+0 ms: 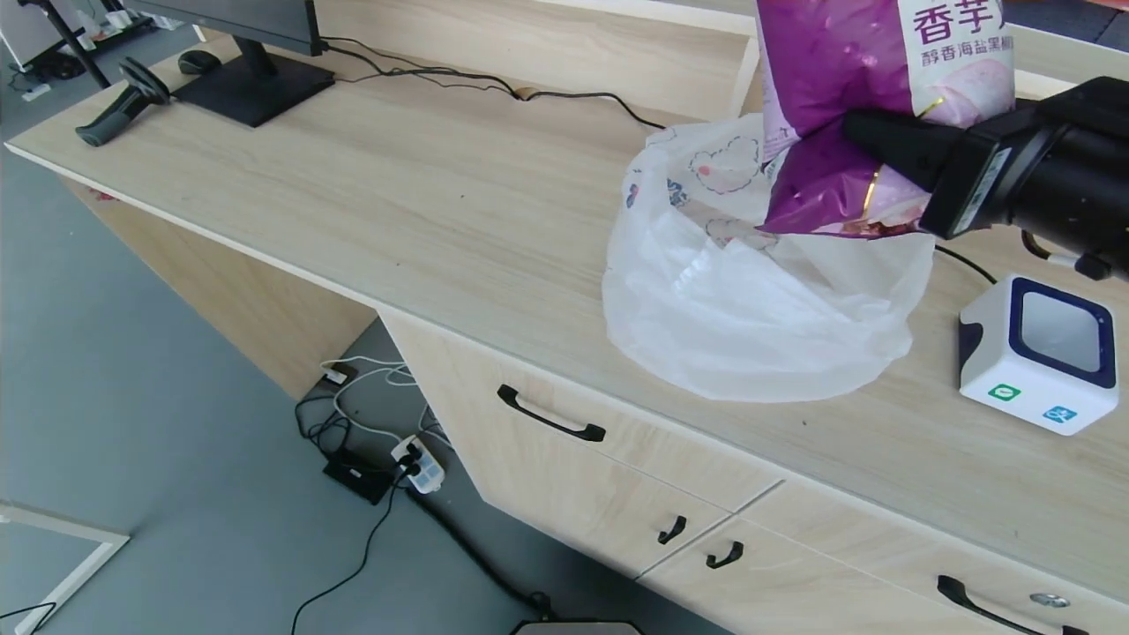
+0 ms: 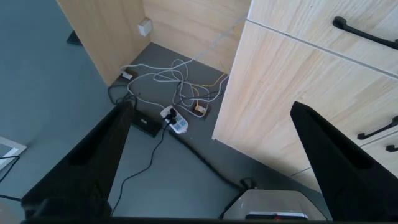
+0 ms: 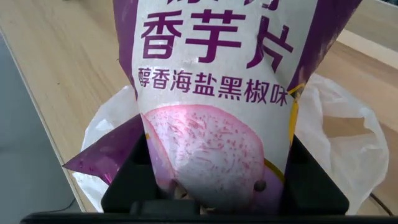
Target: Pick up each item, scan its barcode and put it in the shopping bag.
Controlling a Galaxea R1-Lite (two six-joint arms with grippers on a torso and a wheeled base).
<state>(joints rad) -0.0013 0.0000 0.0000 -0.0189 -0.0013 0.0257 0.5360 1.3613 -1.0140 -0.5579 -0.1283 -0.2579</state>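
1. Wooden counter: a broad stretch of top lies between the monitor stand and the shopping bag.
2. Purple snack pouch: it hangs over the bag's mouth, and the frame edge cuts off its top.
3. Right gripper: clamped on the pouch, with the far finger hidden.
4. Left gripper: fingers spread wide, holding nothing, above the floor beside the drawer fronts.
5. Desktop scanner: stands near the bag.

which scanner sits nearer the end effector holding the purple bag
The white box scanner with the blue-framed window, close beside the right end effector; the black handheld scanner lies far off by the monitor stand.
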